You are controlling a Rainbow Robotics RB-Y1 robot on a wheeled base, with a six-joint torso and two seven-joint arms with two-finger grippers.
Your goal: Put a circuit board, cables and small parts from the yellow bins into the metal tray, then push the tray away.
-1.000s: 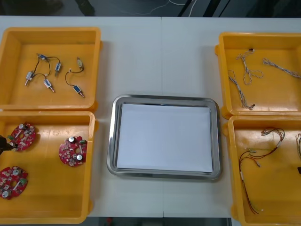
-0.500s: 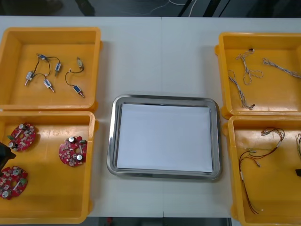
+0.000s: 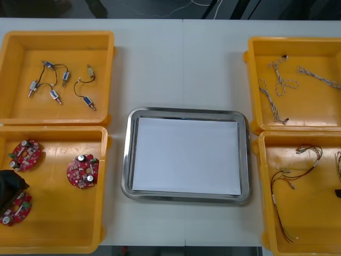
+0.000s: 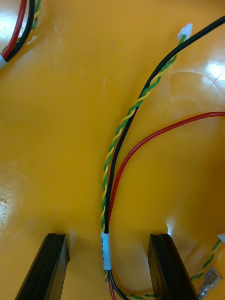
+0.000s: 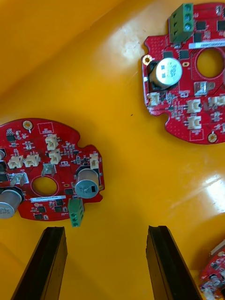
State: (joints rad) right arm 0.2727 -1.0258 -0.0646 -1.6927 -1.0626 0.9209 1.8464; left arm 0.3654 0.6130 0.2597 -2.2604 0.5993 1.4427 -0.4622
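- Rectangular shiny metal tray [image 3: 186, 111], white inside, sits at the centre of the light table [image 3: 181, 64], between the four bins.
- Near-left yellow plastic bin [image 3: 58, 224], at 8 o'clock of the tray, holds three round red circuit boards. They lie at the bin's 10 o'clock [image 3: 24, 154], 3 o'clock [image 3: 82, 171] and 8 o'clock [image 3: 16, 209].
- Left pincer [image 5: 105, 229]: black fingers [image 5: 47, 262] spread, gripping nothing, with bare bin floor between them. One board lies just beyond a fingertip, a second farther off. The edge of a third shows beside the other finger.
- In the front view the left pincer is the dark shape [image 3: 10, 189] at that bin's 9 o'clock edge. It overlaps the far rim of the 8 o'clock board.
- Near-right yellow plastic bin [image 3: 314, 213], at 4 o'clock of the tray, holds thin red and yellow cables [image 3: 290, 181].
- Right pincer [image 4: 108, 235]: fingers spread, low over the bin floor. A bundle of black, red and twisted yellow-green wires [image 4: 119, 136] runs between them, touching neither finger.
- In the front view a dark bit of the right pincer shows at this bin's 3 o'clock edge.
- Far-left yellow plastic bin [image 3: 21, 106], at 10 o'clock of the tray, holds small metal parts [image 3: 53, 80] joined by black wires.
- Far-right yellow plastic bin [image 3: 314, 106], at 2 o'clock of the tray, holds twisted blue and white cables [image 3: 279, 88].
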